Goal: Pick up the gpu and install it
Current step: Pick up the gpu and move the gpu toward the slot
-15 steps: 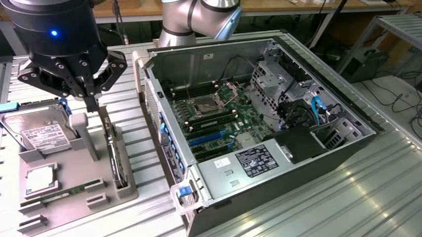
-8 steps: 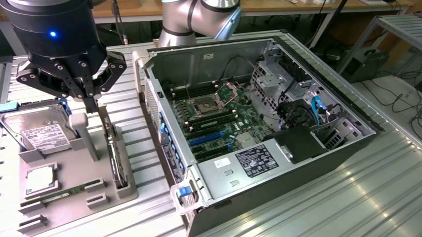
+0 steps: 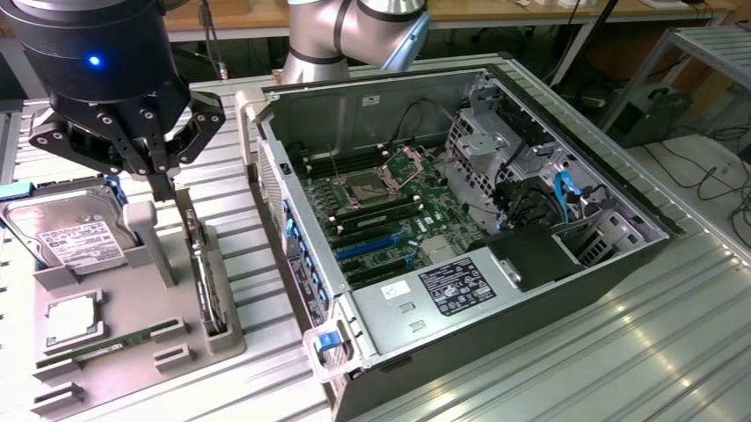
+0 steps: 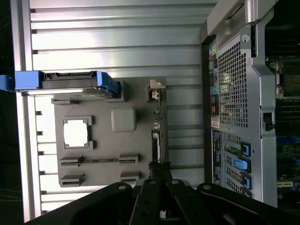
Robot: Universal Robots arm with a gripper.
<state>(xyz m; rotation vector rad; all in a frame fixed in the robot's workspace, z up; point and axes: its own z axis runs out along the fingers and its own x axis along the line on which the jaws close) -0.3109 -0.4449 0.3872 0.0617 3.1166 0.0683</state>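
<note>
I read the jaws as clenched with nothing between them, hanging over the grey plastic holder tray [image 3: 118, 294] on the ribbed metal worktop [image 3: 586, 352]. The gpu [image 3: 207, 281], a slim black card, stands on edge in the tray's long slot, near the jaws and not gripped. The open black tower computer case [image 3: 352, 114] lies just beside the tray, toward the exterior view's right.
</note>
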